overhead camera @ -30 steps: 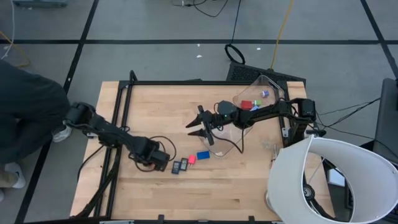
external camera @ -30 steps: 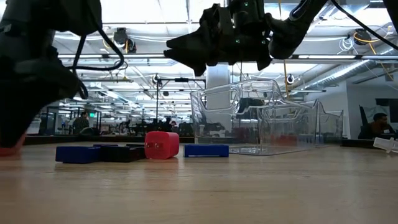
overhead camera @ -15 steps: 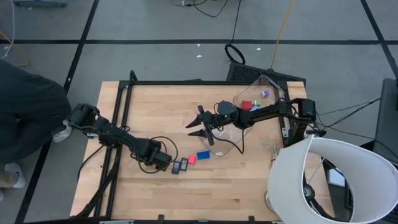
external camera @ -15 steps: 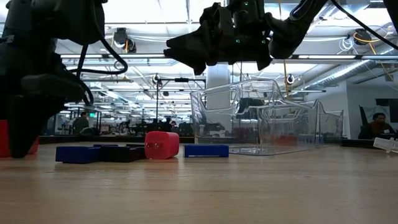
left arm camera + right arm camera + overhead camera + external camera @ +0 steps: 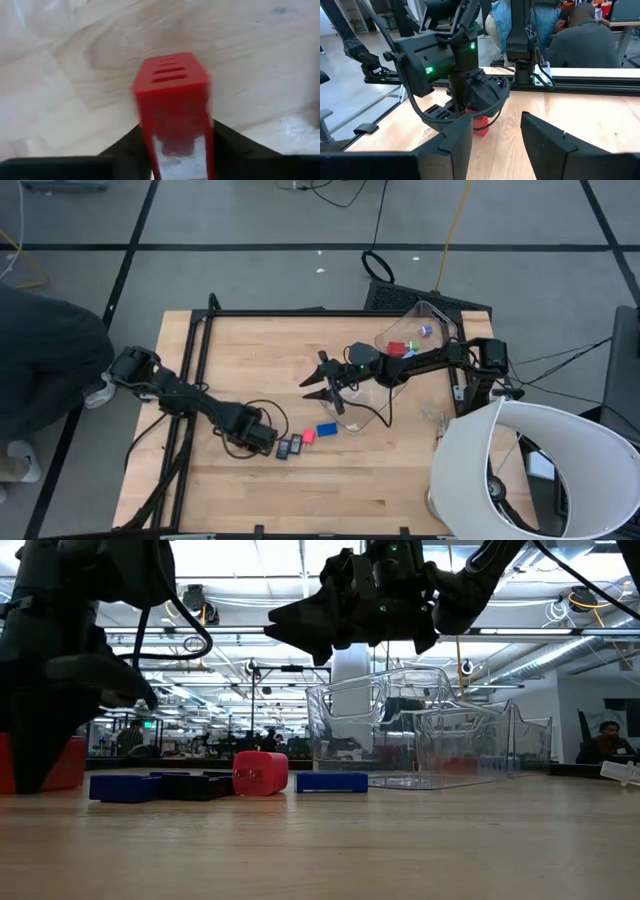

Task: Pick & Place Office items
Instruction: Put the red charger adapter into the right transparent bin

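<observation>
In the left wrist view a red block with slots in its end face stands between the fingers of my left gripper, which is shut on it near the table's front left. The low view shows the same block at table level. Just right of it lie two dark flat rectangles, a second red block and a blue block, all flat on the wood. My right gripper hangs open above the table's middle, holding nothing. My left gripper pinches the red block by its two opposite long sides, one finger on each. The fingers point almost straight down, astride the block, whose slotted end sticks out past their tips. The block's lower edge is at table level.
A clear plastic bin at the back right holds red, green and blue pieces. A black frame runs along the table's left and far edges. A white lamp shade stands at the front right. A person bends beyond the table's left edge.
My left gripper has edged toward the table's right, over the red block, and now has it between its fingers. In the low view more of the block shows beside the fingers than before. My right gripper has kept still.
</observation>
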Robot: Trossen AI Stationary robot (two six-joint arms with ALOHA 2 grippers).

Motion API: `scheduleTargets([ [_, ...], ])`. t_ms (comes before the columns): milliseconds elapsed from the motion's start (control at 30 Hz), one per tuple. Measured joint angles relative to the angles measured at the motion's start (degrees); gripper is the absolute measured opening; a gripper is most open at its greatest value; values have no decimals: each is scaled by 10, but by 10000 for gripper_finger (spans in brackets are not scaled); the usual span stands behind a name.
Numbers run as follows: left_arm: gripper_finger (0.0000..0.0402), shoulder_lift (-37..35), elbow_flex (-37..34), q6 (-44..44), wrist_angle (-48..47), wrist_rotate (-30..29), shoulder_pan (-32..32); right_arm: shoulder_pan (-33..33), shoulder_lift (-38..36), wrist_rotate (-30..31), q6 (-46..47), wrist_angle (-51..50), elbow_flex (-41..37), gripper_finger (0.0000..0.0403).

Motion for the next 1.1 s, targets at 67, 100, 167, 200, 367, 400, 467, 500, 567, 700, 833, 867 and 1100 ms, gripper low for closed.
scheduleTargets([
  [67, 123, 0, 0, 47, 8, -16, -2, 0, 0, 0, -1, 2, 0, 156],
  [100, 123, 0, 0, 80, 12, -19, 0, 0, 0, 0, -1, 2, 0, 156],
  [167, 123, -1, 0, 141, 12, -15, 8, 0, 0, 0, -3, 1, 0, 156],
  [200, 123, -3, 1, 168, 9, -15, 13, 0, 0, 0, -3, 0, 0, 155],
  [367, 125, -31, 19, 241, -34, -113, 38, -4, 0, 0, -19, -17, 0, 155],
  [400, 126, -42, 27, 252, -42, -139, 42, -5, 0, 0, -19, -18, 0, 155],
  [467, 123, -64, 41, 275, -49, -182, 51, -10, -5, 0, -15, -23, 0, 155],
  [500, 123, -74, 46, 290, -49, -210, 55, -13, -12, 1, -14, -38, 0, 155],
  [567, 123, -96, 54, 331, -39, -267, 63, -17, -25, 1, -18, -53, 0, 155],
  [700, 123, -125, 57, 428, 44, -342, 75, -21, -59, 0, -29, -120, 0, 155],
  [833, 123, -124, 56, 512, 124, -324, 102, 1, -64, 1, -74, -139, 0, 158],
  [867, 123, -120, 56, 529, 146, -306, 111, 12, -61, 2, -85, -140, -1, 162],
  [1100, 123, -99, 57, 633, 223, -200, 143, 67, -29, 112, -121, -107, -2, 231],
])
